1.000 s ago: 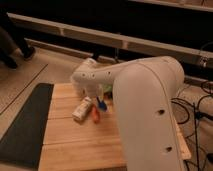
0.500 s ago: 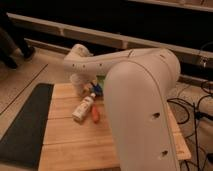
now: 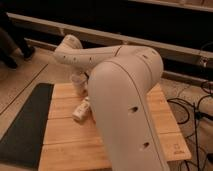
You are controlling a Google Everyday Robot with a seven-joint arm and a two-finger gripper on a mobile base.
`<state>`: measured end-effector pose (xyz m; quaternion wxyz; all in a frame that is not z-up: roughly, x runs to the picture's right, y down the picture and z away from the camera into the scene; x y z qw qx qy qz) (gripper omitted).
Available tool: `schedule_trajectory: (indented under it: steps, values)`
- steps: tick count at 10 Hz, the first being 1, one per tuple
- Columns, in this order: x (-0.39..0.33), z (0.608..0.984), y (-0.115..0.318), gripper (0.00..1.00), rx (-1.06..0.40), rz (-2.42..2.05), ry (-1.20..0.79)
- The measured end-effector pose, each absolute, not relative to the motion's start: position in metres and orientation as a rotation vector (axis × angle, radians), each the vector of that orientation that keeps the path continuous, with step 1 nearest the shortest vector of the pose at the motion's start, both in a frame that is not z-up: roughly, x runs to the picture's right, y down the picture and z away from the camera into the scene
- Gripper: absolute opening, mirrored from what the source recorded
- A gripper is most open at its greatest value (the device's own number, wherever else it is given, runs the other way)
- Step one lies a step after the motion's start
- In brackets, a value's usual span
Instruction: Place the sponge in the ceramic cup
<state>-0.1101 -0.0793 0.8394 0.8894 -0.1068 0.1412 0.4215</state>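
Observation:
My white arm [image 3: 125, 95] fills the middle of the camera view, rising from the lower right to a bend at the upper left. My gripper is partly hidden behind the arm, somewhere over the far part of the wooden table [image 3: 65, 137]. A small whitish ceramic cup [image 3: 78, 83] stands upright at the table's far edge, just under the arm. The sponge is hidden from view.
A white bottle [image 3: 81, 111] lies on its side on the table next to the arm. A black mat [image 3: 25, 125] covers the floor left of the table. A person's legs [image 3: 10, 40] stand at the upper left. Cables [image 3: 196, 107] trail on the right.
The arm has swung across and toward the camera and now covers the middle of the table. The cup now shows beside the arm, while the things near the bottle are covered.

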Motion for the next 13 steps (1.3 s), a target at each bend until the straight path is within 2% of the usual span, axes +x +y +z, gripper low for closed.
schedule_trajectory:
  steps: [3, 9, 11, 13]
  values:
    - [-0.109, 0.840, -0.081, 0.00, -0.216, 0.872, 0.295]
    - [-0.130, 0.842, -0.120, 0.00, -0.115, 0.758, 0.254]
    - [-0.156, 0.844, -0.130, 0.00, -0.083, 0.719, 0.165]
    - [-0.191, 0.845, -0.142, 0.00, -0.064, 0.702, -0.006]
